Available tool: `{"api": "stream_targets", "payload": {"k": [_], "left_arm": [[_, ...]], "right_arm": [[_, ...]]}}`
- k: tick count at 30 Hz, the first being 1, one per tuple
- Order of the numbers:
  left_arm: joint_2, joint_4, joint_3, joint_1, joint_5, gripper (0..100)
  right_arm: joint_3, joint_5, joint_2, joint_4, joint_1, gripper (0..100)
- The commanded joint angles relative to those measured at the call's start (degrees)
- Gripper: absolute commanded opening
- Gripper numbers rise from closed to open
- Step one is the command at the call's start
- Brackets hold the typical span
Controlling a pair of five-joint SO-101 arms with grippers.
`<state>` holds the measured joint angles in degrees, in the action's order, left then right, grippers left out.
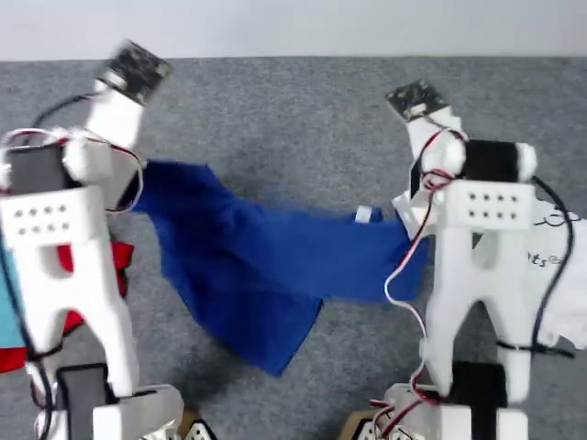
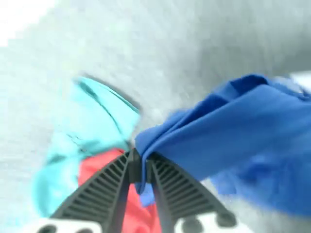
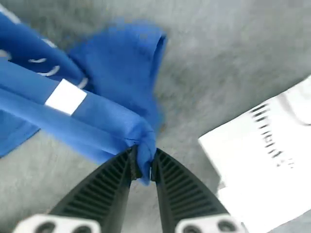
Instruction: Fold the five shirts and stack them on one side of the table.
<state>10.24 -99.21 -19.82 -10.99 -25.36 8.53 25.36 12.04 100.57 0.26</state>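
Overhead:
- Both ends of the blue shirt [image 1: 266, 266] pass under the arms, so I can't see the pinch points from here.
- Left of the blue shirt, the left arm [image 1: 64, 229] covers most of a red shirt [image 1: 122, 261]. A cyan shirt [image 1: 5, 302] beyond it is cut by the frame edge.
- Right of the blue shirt, a white shirt [image 1: 561, 293] lies partly behind the right arm [image 1: 481, 211] and runs off the edge. Its print is too small to tell.

Wrist views:
- Left gripper [image 2: 141, 167]: the far side of the blue shirt is smeared, and I can't read its folds.
- Right gripper [image 3: 142, 162]: the white shirt beyond the blue shirt is cropped, and its blurred marks are possibly lettering.
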Motion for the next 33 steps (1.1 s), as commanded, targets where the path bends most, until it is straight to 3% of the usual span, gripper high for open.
{"api": "stream_targets", "payload": {"k": [1, 9, 18, 23, 33], "left_arm": [[3.8, -1.1, -11.0, -0.1, 4.6, 0], [3.6, 0.6, -28.0, 0.1, 9.1, 0], [3.9, -1.5, -25.9, 0.0, 8.0, 0], [4.3, -1.2, -21.6, -0.4, 0.1, 0], [9.2, 2.0, -37.7, -0.4, 1.8, 0]], "right_arm": [[6.3, 0.3, 6.4, 2.2, 0.7, 1.1], [17.0, 0.6, 13.1, -3.5, 0.8, 1.1], [17.7, 1.6, 13.9, -8.7, 0.8, 1.1], [18.1, 1.7, 17.0, -13.0, 1.0, 1.1], [18.1, 4.4, 28.4, -16.6, 9.3, 1.1]]}}
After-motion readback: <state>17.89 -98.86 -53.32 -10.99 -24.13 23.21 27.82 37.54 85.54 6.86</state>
